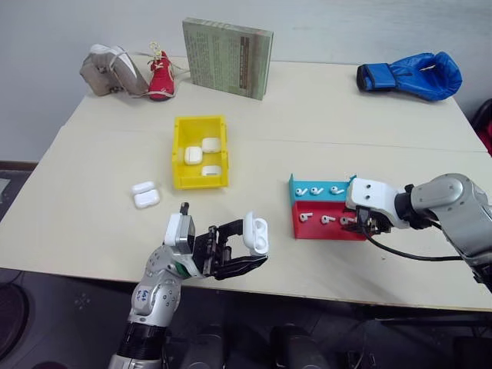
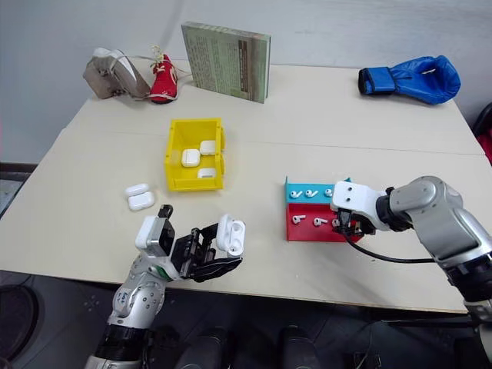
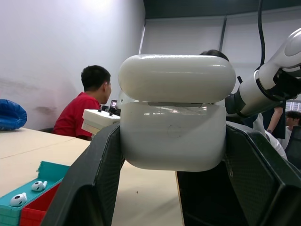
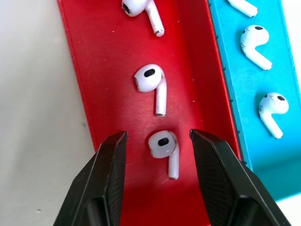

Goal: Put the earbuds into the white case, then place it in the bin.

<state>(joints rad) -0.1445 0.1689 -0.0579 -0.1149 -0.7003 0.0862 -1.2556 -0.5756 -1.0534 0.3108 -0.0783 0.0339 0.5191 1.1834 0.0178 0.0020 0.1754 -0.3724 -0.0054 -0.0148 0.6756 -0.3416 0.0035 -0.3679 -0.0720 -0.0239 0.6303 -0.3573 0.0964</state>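
A: Left fingers (image 3: 99, 188)?
B: Clamped on the open case (image 1: 256, 234), its base hidden.
A: Right gripper (image 4: 160, 141)?
B: Spread around an earbud (image 4: 164, 147) in the red tray (image 4: 94, 70). Bin (image 1: 179, 154) well apart on the desk (image 1: 77, 215).

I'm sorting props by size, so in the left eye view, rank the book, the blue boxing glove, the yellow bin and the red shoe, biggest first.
1. Book and boxing glove: look alike, and both sit farthest back, so unsure.
2. Yellow bin.
3. Red shoe.

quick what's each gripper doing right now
Left gripper: shut on the open white case.
Right gripper: open, fingers straddling an earbud in the red tray.
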